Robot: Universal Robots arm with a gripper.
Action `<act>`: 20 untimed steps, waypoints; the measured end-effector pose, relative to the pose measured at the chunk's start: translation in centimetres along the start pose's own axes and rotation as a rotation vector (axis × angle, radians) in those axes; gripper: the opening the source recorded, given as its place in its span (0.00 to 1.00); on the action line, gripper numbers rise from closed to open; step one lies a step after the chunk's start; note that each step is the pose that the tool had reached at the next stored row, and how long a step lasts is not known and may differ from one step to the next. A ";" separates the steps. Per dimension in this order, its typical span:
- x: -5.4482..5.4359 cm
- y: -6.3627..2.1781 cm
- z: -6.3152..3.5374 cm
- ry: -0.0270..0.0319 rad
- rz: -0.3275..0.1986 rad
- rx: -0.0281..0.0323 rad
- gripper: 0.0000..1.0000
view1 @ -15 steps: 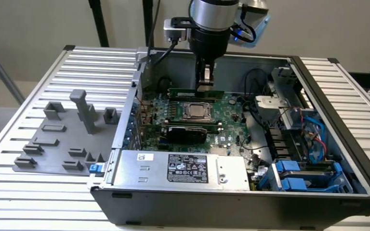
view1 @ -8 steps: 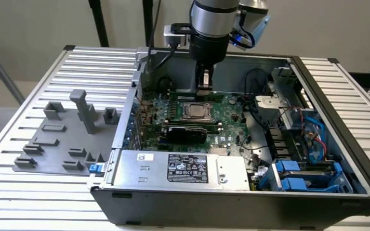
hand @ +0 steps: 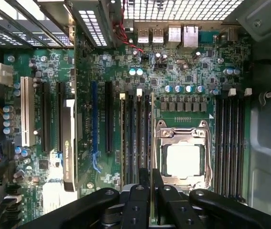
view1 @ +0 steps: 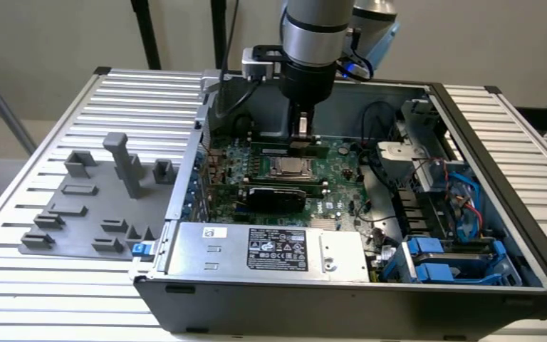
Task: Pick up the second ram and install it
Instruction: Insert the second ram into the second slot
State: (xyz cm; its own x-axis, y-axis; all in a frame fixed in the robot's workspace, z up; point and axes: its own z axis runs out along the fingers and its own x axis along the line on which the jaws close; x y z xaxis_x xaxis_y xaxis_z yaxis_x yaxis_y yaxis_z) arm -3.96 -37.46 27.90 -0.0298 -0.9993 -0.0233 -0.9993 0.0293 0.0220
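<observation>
Wrist view looks down past two black fingers (hand: 145, 183) of the gripper (hand: 151, 174). They are clamped together on the ram (hand: 152, 133), which shows edge-on as one thin, pale green line. It sits over the long black slots (hand: 130, 138), just beside the shiny square socket (hand: 182, 160) in its silver metal frame. It is hard to tell if the ram's far edge touches a slot. The board (hand: 192, 62) is flat and green, dotted with little round silver cans.

In the exterior view, the smooth grey arm (view1: 316, 35) comes down at the top middle, cut off by the frame, into the dark metal case (view1: 350, 303). A silver box (view1: 273, 249) covers the board's near part. A grey tray (view1: 93, 206) with blocky pegs lies on the ribbed table (view1: 65, 92) at the exterior view's left.
</observation>
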 end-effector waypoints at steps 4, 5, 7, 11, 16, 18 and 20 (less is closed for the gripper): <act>0.0 -0.01 0.71 0.0000 0.006 0.0001 0.14; 0.0 -0.01 0.90 -0.0002 0.010 0.0002 0.14; 0.1 -0.02 1.25 -0.0002 0.017 0.0005 0.14; 0.1 -0.05 1.99 -0.0006 0.027 0.0015 0.14; 0.2 -0.06 2.89 -0.0007 0.030 0.0030 0.14; 0.2 -0.07 3.27 -0.0006 0.030 0.0036 0.14; 0.2 -0.08 3.63 -0.0007 0.031 0.0041 0.14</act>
State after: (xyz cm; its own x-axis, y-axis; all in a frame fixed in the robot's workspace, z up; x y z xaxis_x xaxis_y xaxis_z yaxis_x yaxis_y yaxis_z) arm -3.96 -37.56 24.27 -0.0603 -0.9979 -0.0234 -0.9980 0.0599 0.0186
